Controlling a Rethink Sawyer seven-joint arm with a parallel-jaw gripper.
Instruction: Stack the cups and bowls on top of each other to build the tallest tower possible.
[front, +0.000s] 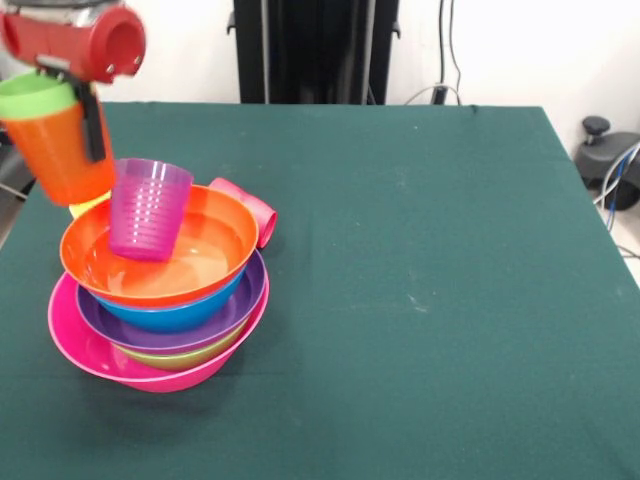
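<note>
The tower (160, 320) stands at 8 o'clock on the table: pink bowl (90, 350) lowest, then green, purple, blue, orange (all nested). A purple cup (148, 210) leans inside the orange bowl (200, 260).

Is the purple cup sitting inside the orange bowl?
Yes, the purple cup stands tilted inside the orange bowl, which is the top bowl of the nested pile.

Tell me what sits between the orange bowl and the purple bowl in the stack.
In the front view, the blue bowl is nested between the orange bowl above and the purple bowl below.
</note>
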